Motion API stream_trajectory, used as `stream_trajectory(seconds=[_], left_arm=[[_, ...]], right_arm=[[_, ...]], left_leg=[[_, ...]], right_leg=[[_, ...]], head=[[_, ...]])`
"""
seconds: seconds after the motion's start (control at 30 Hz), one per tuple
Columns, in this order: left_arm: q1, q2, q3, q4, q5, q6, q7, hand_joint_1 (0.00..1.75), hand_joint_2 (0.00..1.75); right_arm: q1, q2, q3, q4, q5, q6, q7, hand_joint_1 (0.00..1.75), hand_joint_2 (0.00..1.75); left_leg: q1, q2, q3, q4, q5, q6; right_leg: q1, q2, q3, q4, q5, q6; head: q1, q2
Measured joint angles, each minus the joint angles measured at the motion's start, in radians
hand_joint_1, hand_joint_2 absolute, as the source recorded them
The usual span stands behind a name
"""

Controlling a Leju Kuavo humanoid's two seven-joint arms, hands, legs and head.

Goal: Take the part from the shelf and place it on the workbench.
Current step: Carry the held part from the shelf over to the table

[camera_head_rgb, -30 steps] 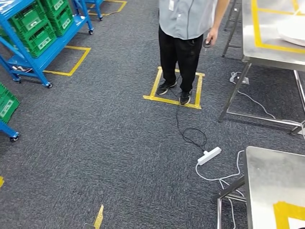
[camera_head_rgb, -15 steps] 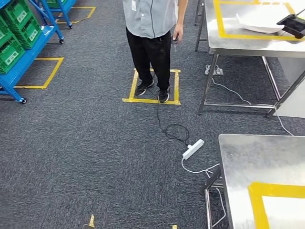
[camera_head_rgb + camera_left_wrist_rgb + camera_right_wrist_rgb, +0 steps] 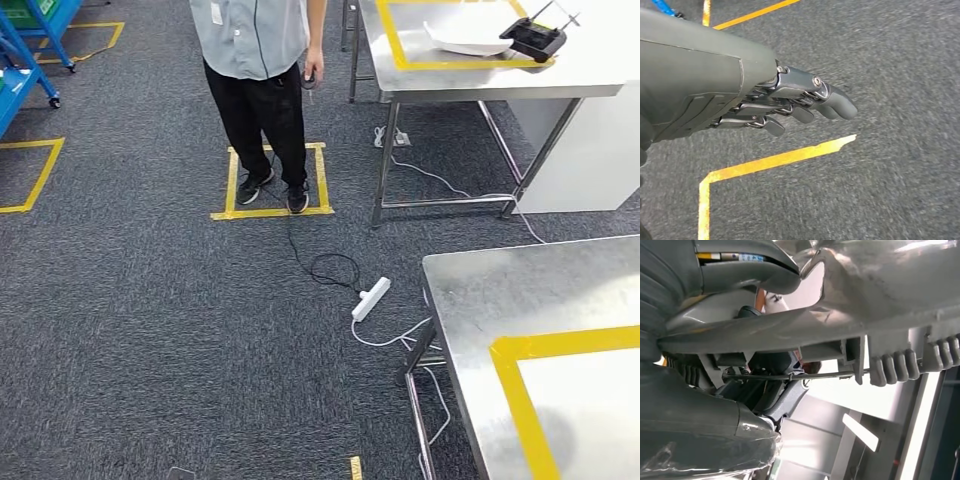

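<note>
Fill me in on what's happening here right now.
The right hand grips a grey moulded part, thumb on one side and fingers on the other. The left hand holds nothing, its fingers stretched out above the carpet. The head view looks down on a steel workbench marked with yellow tape, with nothing laid on it so far. A person stands in a taped square beside a second bench.
</note>
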Motion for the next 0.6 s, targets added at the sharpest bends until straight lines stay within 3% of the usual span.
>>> stream_trajectory(seconds=[0.07,0.1,0.17,0.23,0.33,0.4,0.43,0.5,0.57,0.6], left_arm=[[-0.001,-0.002,0.005,0.0,-0.003,-0.001,-0.002,0.0,1.75],[-0.002,-0.003,0.008,-0.001,-0.004,-0.001,-0.003,0.0,1.75],[-0.003,-0.004,0.012,-0.001,-0.005,-0.001,-0.004,0.0,1.75],[-0.005,-0.004,0.015,-0.003,-0.006,-0.002,-0.004,0.0,1.75],[-0.005,-0.006,0.02,-0.004,-0.016,-0.006,-0.006,0.0,1.75],[-0.004,-0.009,0.029,-0.004,-0.027,-0.014,-0.009,0.0,1.75],[-0.004,-0.011,0.034,-0.004,-0.031,-0.016,-0.009,0.0,1.75],[-0.004,-0.013,0.041,-0.005,-0.036,-0.018,-0.01,0.0,1.75],[-0.004,-0.014,0.048,-0.005,-0.04,-0.02,-0.011,0.0,1.75],[-0.004,-0.015,0.052,-0.005,-0.042,-0.02,-0.011,0.0,1.75]], right_arm=[[-0.001,0.003,-0.004,-0.002,0.0,0.0,-0.003,1.75,1.75],[-0.001,0.005,-0.006,-0.004,-0.001,0.0,-0.004,1.75,1.75],[0.0,0.009,-0.012,-0.005,-0.001,0.0,-0.005,1.75,1.75],[0.0,0.013,-0.017,-0.007,-0.002,0.0,-0.006,1.75,1.75],[-0.004,0.021,-0.019,-0.008,-0.002,0.0,-0.017,1.75,1.75],[-0.004,0.027,-0.023,-0.008,-0.002,0.0,-0.027,1.75,1.75],[-0.003,0.029,-0.026,-0.009,-0.002,0.0,-0.03,1.75,1.75],[-0.002,0.031,-0.031,-0.009,-0.001,0.0,-0.031,1.75,1.75],[-0.002,0.034,-0.034,-0.01,0.0,0.0,-0.031,1.75,1.75],[-0.001,0.035,-0.036,-0.011,0.002,0.0,-0.031,1.75,1.75]], left_leg=[[-0.004,0.015,0.001,0.006,-0.005,-0.009],[-0.006,0.022,0.002,0.009,-0.007,-0.014],[-0.007,0.034,0.003,0.012,-0.009,-0.022],[-0.004,0.016,-0.004,0.034,-0.03,-0.034],[0.005,-0.04,-0.069,0.185,-0.12,-0.048],[0.008,-0.047,-0.117,0.286,-0.153,-0.049],[0.008,-0.048,-0.121,0.293,-0.141,-0.047],[0.008,-0.062,-0.081,0.205,-0.071,-0.04],[0.009,-0.111,-0.026,0.08,-0.015,-0.029],[0.009,-0.13,-0.011,0.043,-0.006,-0.026]], right_leg=[[0.004,-0.026,0.074,-0.12,0.032,-0.009],[0.006,-0.031,0.088,-0.145,0.034,-0.016],[0.007,-0.015,0.086,-0.147,0.036,-0.029],[0.004,0.001,0.083,-0.149,0.04,-0.038],[0.002,0.022,0.079,-0.15,0.046,-0.05],[0.003,0.042,0.077,-0.149,0.047,-0.053],[0.004,0.052,0.076,-0.149,0.048,-0.053],[0.003,0.075,0.078,-0.148,0.049,-0.052],[0.003,0.096,0.076,-0.147,0.051,-0.046],[0.001,0.106,0.071,-0.146,0.054,-0.042]], head=[[-0.001,0.0],[-0.002,0.0],[-0.004,0.0],[-0.006,0.0],[-0.009,0.0],[-0.009,0.0],[-0.009,0.0],[-0.008,0.0],[-0.008,0.0],[-0.009,0.0]])
